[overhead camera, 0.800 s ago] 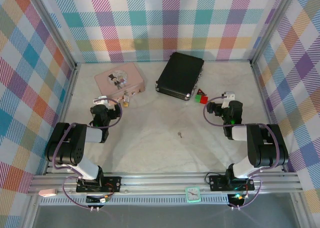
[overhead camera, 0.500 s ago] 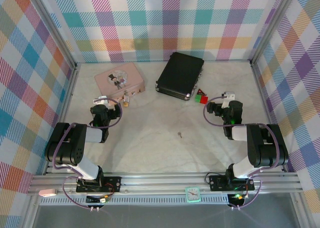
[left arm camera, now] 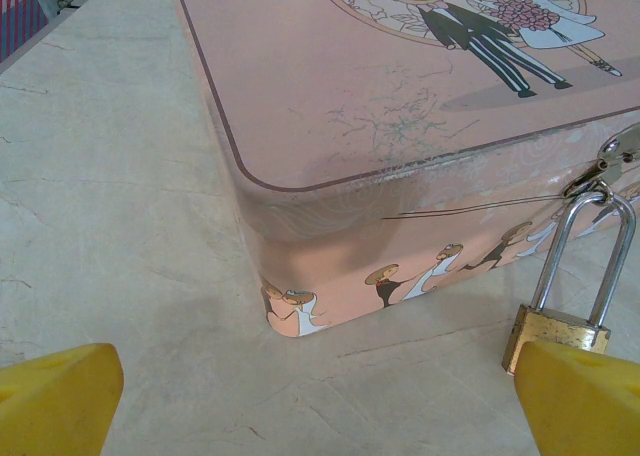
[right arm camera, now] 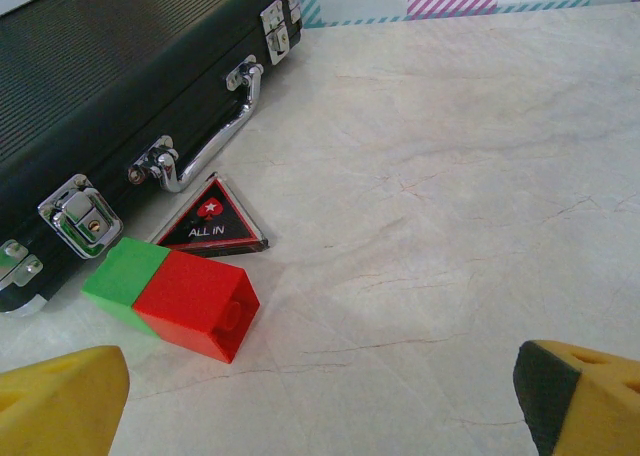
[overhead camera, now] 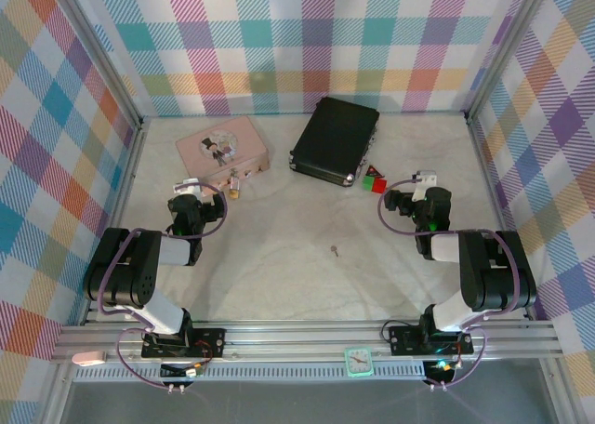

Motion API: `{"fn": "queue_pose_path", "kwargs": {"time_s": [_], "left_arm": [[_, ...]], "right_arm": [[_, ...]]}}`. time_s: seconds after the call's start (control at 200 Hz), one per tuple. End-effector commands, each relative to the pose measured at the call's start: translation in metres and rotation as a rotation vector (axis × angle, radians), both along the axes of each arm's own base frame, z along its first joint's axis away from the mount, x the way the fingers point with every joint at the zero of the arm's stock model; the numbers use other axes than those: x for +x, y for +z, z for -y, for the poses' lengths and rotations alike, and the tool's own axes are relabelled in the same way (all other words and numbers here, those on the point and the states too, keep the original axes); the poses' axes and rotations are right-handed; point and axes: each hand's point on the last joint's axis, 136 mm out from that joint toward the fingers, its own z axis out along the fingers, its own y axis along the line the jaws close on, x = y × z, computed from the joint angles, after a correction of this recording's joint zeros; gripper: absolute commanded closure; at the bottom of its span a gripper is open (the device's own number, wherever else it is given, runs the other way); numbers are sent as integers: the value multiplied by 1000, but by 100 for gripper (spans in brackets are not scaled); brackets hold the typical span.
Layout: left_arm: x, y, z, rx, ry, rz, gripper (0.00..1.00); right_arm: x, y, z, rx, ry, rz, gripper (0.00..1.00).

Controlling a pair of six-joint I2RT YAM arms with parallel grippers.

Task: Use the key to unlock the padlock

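On the pale marbled worktop [overhead camera: 279, 275], the key [overhead camera: 334, 250] lies flat by itself near the middle, between the two arms and well apart from both. The left gripper [left arm camera: 320, 406] is spread wide, its yellow fingertips [left arm camera: 60, 401] at opposite lower corners of the left wrist view, with nothing between them. The right gripper [right arm camera: 320, 401] is likewise wide and holds nothing.

At about 10 o'clock from the key, the padlock [left arm camera: 556, 328] sits just beyond the left gripper's right fingertip; whether they touch cannot be told. Its brass body stands on the worktop a little out from the front wall of the pink tin [left arm camera: 400, 126], and its silver shackle runs up through the tin's clasp. At about 1 o'clock from the key, ahead of the right gripper, a red block [right arm camera: 195, 304] and a green block [right arm camera: 125, 271] are joined end to end, beside a triangular "ALL IN" chip [right arm camera: 212, 226]. Farther back, at 12 o'clock from the key, lies a black case [right arm camera: 100, 76] with chrome latches.
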Motion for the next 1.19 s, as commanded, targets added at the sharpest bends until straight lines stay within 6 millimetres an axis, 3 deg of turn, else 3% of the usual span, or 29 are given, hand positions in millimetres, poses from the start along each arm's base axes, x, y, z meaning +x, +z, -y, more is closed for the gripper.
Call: {"fn": "queue_pose_path", "kwargs": {"time_s": [0.0, 0.395, 0.585, 0.69, 0.785, 0.88, 1.005, 1.06, 1.13, 1.19], "left_arm": [[2, 3, 3, 10, -11, 12, 0], [2, 4, 3, 12, -13, 15, 0], [7, 32, 0, 51, 34, -52, 0], [9, 55, 11, 55, 16, -58, 0], [6, 69, 30, -62, -13, -42, 0], [3, 73, 60, -228, -93, -58, 0], [-5, 73, 101, -368, -151, -92, 0], [-9, 70, 117, -398, -156, -106, 0], [-12, 65, 135, -438, -171, -135, 0], [-15, 57, 138, -472, -135, -167, 0]], "right_arm": [[0, -3, -1, -8, 17, -3, 1], [0, 4, -3, -18, 24, -6, 1], [-4, 28, -10, -71, 2, -71, 1], [-9, 40, -18, 12, -37, -146, 1], [-21, 41, -37, 92, -25, -279, 7], [-39, 43, -73, 159, 65, -406, 14], [-78, 32, -122, 125, 224, -589, 24], [-101, 24, -142, 87, 312, -690, 35], [-123, 15, -158, 54, 390, -796, 42], [-140, 8, -169, 18, 437, -885, 47]]}}
